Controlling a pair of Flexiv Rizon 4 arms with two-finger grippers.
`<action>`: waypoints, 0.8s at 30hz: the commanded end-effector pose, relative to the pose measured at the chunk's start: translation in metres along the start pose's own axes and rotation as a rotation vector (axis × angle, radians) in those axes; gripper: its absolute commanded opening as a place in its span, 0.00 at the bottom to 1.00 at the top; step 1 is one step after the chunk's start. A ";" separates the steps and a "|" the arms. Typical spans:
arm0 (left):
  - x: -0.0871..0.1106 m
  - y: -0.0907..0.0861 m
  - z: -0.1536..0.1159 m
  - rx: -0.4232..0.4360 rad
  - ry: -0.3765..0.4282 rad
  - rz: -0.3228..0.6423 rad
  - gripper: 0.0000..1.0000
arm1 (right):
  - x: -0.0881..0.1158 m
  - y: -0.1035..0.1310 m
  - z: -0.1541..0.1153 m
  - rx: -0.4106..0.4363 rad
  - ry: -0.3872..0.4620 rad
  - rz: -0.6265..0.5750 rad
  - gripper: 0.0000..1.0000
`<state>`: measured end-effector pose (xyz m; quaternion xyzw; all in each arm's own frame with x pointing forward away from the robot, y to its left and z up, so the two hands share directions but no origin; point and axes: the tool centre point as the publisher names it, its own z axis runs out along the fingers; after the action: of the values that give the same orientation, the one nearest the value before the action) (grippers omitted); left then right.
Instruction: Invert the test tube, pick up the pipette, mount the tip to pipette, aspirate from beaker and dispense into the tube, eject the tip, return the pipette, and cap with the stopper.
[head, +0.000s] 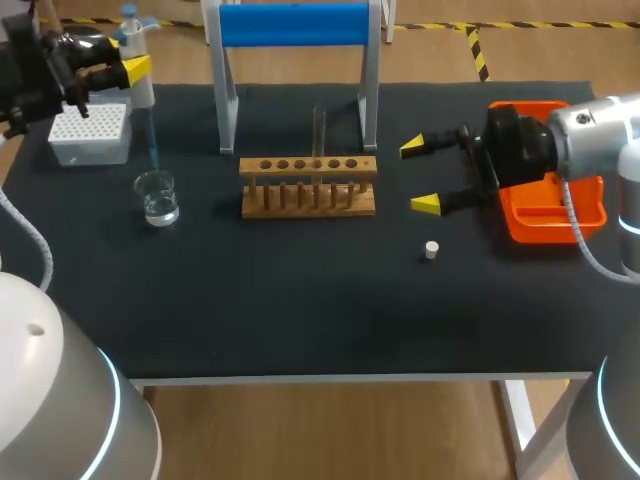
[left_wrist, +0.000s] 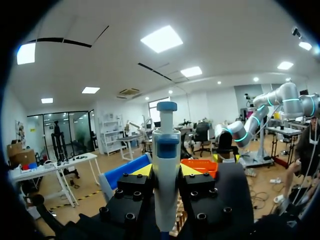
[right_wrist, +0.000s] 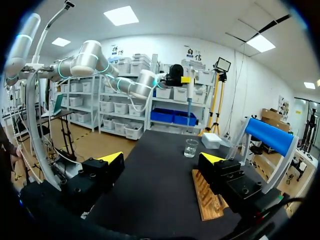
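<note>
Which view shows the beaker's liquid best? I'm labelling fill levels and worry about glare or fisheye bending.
Head view: even light, beaker distinct against the dark table, small glints only. Right wrist view: beaker small, far ahead of the right gripper, edges bent by the fisheye. Left wrist view: pipette in the left gripper blocks the middle, no beaker.

Had loads of open mat (head: 300, 310) up front, barring one white stopper (head: 431, 250); got blocked mid-table by wooden tube rack (head: 308, 187) and blue-barred stand (head: 295, 24).

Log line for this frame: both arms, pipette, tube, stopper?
left fingers: shut on pipette, tip above beaker | right fingers: open, beside rack | tube: upright in rack | stopper: on table
</note>
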<state>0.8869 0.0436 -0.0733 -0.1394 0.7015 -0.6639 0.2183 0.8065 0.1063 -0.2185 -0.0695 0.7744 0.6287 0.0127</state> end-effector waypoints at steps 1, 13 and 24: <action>-0.008 0.008 0.000 0.020 0.005 0.006 0.00 | 0.000 0.000 -0.001 0.002 0.002 0.000 1.00; -0.017 0.019 -0.002 0.023 -0.001 -0.002 0.00 | 0.000 0.000 -0.001 0.002 0.002 0.000 1.00; -0.021 0.022 -0.005 0.024 -0.006 -0.008 0.00 | 0.000 0.000 -0.001 0.002 0.002 0.000 1.00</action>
<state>0.9037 0.0585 -0.0922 -0.1432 0.6919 -0.6724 0.2206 0.8064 0.1063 -0.2184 -0.0696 0.7745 0.6286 0.0127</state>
